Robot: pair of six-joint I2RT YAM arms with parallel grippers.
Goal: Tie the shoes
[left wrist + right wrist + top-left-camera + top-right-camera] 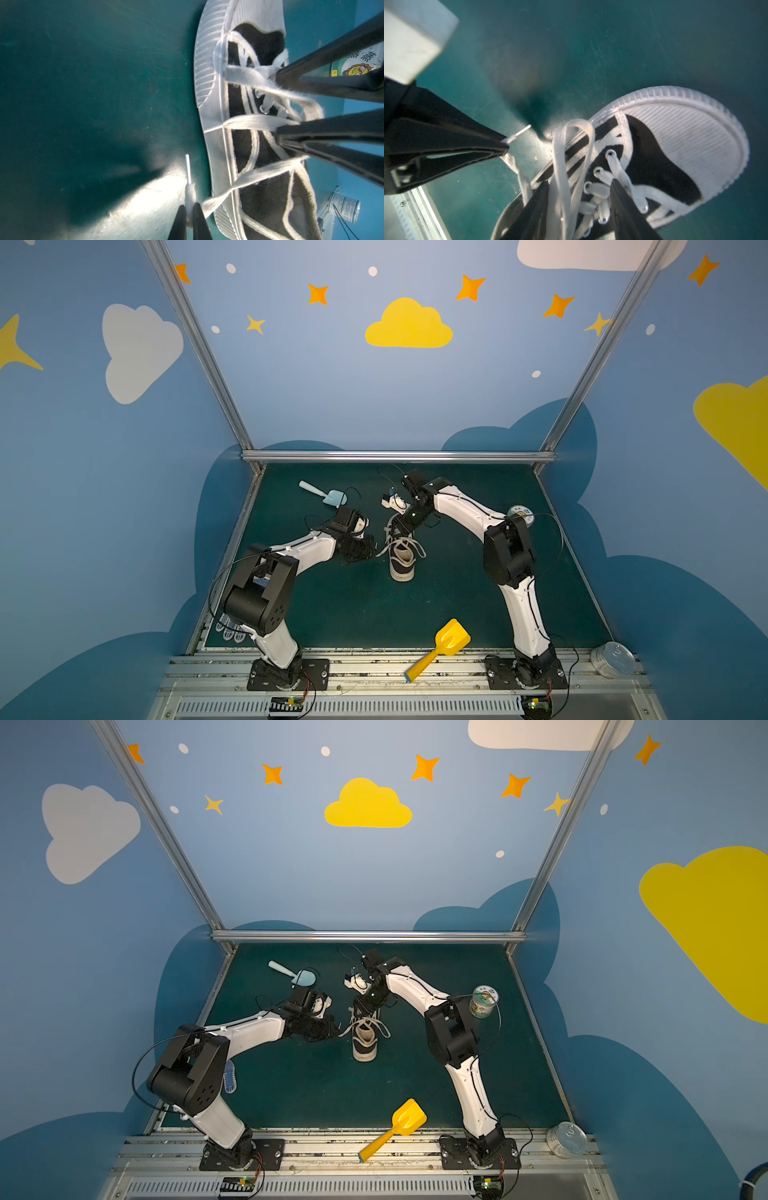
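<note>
Over on the left, the left gripper [189, 205] is pinched tight on a lace end [216, 200], aglet poking out past the tips, low over the mat [332, 614] and just beside the shoe. The shoe [402, 566] sits mid-mat, upright on its sole, heel toward the front rail, laces loose across it. On the right, the right gripper [579, 182] hangs over the eyelets, jaws apart, a lace loop [559, 158] running between them.
</note>
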